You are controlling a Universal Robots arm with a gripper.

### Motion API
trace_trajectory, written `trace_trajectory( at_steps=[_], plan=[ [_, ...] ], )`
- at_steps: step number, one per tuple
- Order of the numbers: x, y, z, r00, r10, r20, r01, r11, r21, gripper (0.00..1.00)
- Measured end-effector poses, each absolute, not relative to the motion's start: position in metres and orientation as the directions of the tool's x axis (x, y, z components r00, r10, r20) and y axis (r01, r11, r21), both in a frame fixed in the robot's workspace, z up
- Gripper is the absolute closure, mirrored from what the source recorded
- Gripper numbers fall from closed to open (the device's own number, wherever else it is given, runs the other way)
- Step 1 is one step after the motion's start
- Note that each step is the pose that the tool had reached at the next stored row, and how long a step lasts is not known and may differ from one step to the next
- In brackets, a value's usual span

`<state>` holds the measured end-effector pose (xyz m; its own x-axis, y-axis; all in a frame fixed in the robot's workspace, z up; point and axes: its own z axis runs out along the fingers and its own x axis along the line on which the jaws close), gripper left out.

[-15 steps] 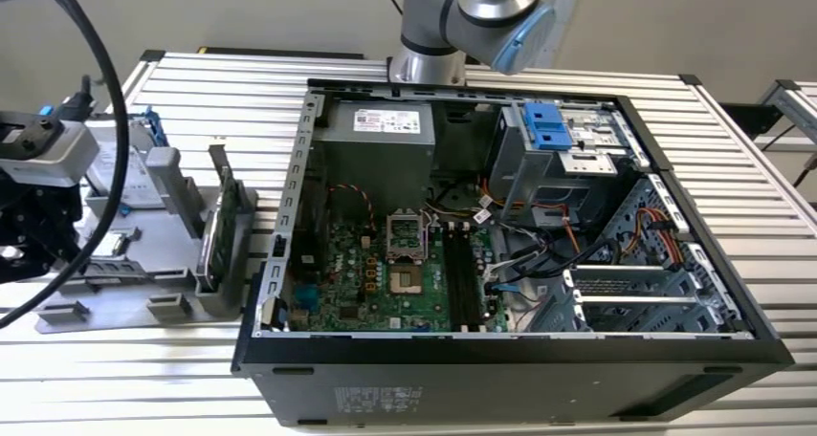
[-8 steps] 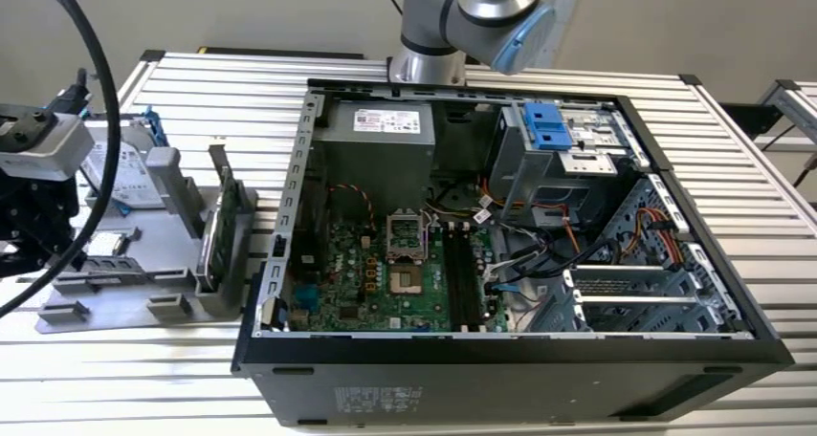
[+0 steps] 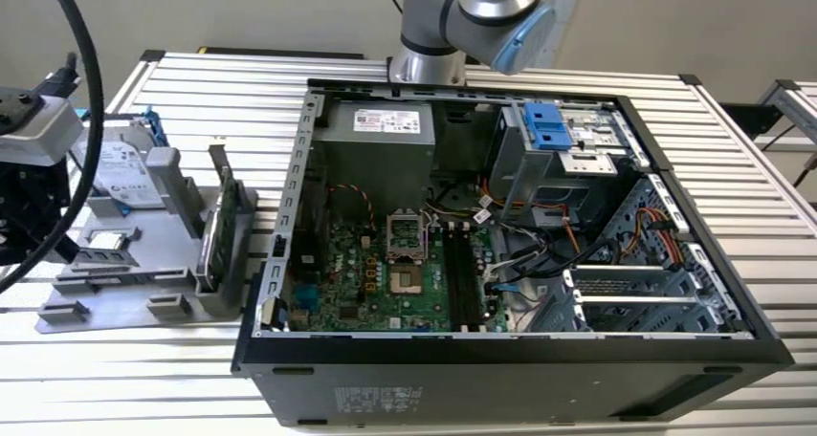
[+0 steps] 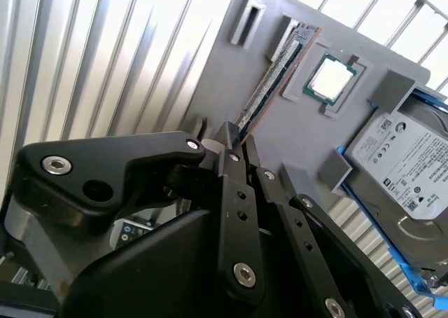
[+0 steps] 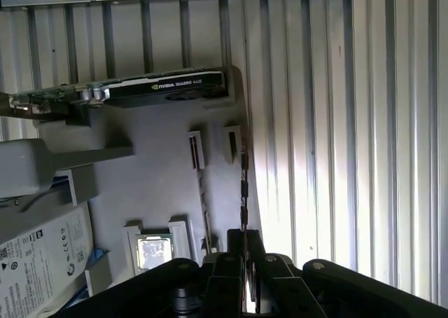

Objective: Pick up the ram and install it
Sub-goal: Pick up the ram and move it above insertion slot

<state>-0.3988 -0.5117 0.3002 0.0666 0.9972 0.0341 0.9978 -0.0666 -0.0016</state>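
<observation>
I have the gripper [image 4: 234, 146] with its two black fingers pressed together on the near end of the ram [image 4: 271, 83], pinching the thin board edge-on between the tips in both wrist views. The ram's long axis runs straight out from the fingertips, away from the wrist. Its free end points ahead of the gripper along the gray tray [image 4: 294, 143], and its broad faces stand upright, facing out to either side of the fingers. Its lower edge is lifted well clear of the tray. The stick runs close along the tray's outer edge. On that side of the gripper there is only the bare slatted table [image 5: 329, 122], which gives me open room. On the other side, near the fingers, a processor chip [image 4: 329, 80] sits in its pocket. Past it lies the hard drive [image 4: 402, 157] with blue rails, well apart from the ram. Ahead of the ram's free end the graphics card [image 5: 164, 88] stands across the tray with a gap between them. Beyond the card is the open computer case [image 3: 511, 359].
</observation>
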Motion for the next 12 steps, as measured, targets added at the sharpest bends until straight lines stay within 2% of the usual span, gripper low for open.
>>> trace_trajectory(
  at_steps=[12],
  plan=[
    [-0.4,-0.512,0.323,0.067,0.997,0.034,0.998,-0.067,-0.002,1.0]
  ],
)
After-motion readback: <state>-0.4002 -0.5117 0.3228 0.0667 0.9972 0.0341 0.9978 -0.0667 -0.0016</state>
